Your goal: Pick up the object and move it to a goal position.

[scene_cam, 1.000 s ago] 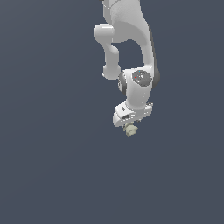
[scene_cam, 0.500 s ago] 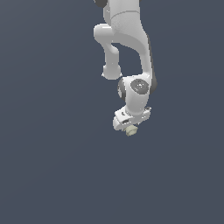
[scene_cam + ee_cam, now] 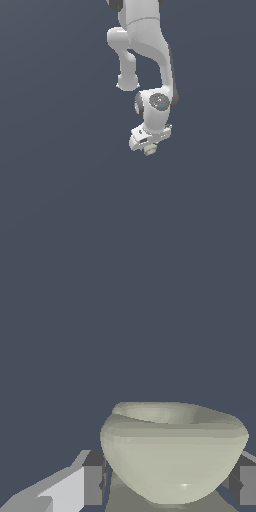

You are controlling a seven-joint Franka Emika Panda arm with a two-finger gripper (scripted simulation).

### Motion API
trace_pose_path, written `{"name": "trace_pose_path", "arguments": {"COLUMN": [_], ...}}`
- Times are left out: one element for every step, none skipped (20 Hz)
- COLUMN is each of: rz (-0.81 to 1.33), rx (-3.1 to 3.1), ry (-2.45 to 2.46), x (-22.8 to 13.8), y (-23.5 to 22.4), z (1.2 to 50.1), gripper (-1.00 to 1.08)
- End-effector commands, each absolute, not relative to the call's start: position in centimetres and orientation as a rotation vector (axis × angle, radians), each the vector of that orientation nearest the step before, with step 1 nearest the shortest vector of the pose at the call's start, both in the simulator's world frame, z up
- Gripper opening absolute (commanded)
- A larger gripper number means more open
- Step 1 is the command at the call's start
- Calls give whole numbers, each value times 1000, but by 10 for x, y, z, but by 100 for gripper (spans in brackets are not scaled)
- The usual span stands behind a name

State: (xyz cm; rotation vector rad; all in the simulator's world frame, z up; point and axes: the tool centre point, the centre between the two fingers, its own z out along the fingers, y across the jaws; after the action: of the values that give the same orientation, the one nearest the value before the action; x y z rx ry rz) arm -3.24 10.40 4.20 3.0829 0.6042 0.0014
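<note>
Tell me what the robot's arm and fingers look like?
The arm is smooth, glossy white, built from fat rounded tube sections with dark strips at the joints. One round joint near the wrist has a dark grey cap with a tiny red mark. The gripper is a blocky white bar. Its fingers are pale grey with dark pads. No cables show.

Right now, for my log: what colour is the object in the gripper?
Pale beige-olive object, plain and unpatterned; the wrist view shows it best.
</note>
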Motion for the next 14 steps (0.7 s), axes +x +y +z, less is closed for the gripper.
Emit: {"name": "trace_pose_path", "arguments": {"rz": [0,0,0,0,0,1,1,1,1,1,1,1,1,1], "rx": [3083,3083,3083,3083,3083,3083,3083,3083,3083,3083,3083,3083,3083,3083], "ry": [604,604,604,604,604,604,604,604,604,604,604,604,604,604], "x": [-33,-33,-33,-33,-33,-33,-33,-33,-33,-34,-34,-35,-36,-37], "y": [104,104,104,104,104,104,104,104,104,103,103,103,102,102], "z": [41,41,41,41,41,42,42,43,44,46,48,50,53,56], "gripper": [-100,-100,-100,-100,-100,-100,-100,-100,-100,-100,-100,-100,-100,-100]}}
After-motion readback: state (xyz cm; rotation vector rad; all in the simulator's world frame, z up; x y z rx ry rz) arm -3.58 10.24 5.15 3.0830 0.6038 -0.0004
